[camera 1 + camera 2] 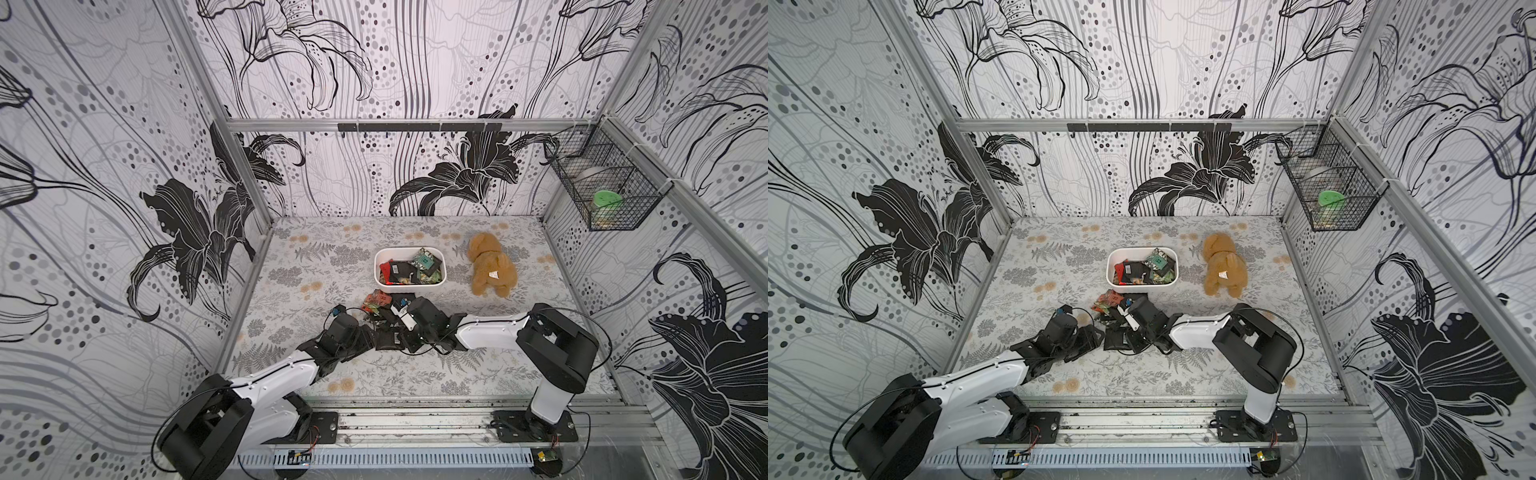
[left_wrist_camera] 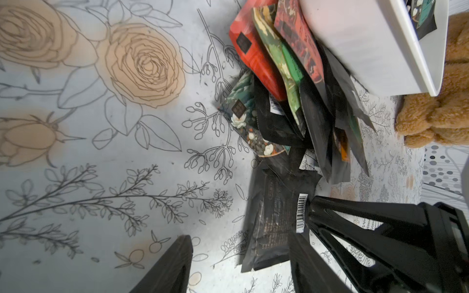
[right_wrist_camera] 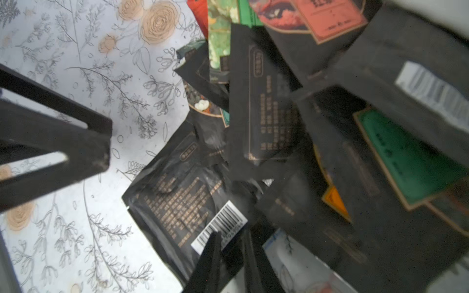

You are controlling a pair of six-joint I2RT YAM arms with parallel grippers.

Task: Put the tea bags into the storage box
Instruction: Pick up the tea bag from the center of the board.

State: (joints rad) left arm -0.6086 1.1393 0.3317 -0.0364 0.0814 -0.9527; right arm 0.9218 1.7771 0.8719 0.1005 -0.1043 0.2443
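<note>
Black sachet (image 3: 177, 197) under part-open right gripper (image 3: 232, 237), wrist view (top views hide jaws).

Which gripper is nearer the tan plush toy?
Right. The right gripper, part open over a black barcoded foil sachet, sits front-left of the tan plush toy; the left gripper, open, is farther left.

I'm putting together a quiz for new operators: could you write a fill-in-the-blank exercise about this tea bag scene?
The storage box holds several ____.
The left gripper has its jaws ____.
The right gripper is part open at a black tea bag's ____ label.
The green-lidded jar sits in the wire ____.
Missing words: tea bags; open; barcode; basket.
</note>
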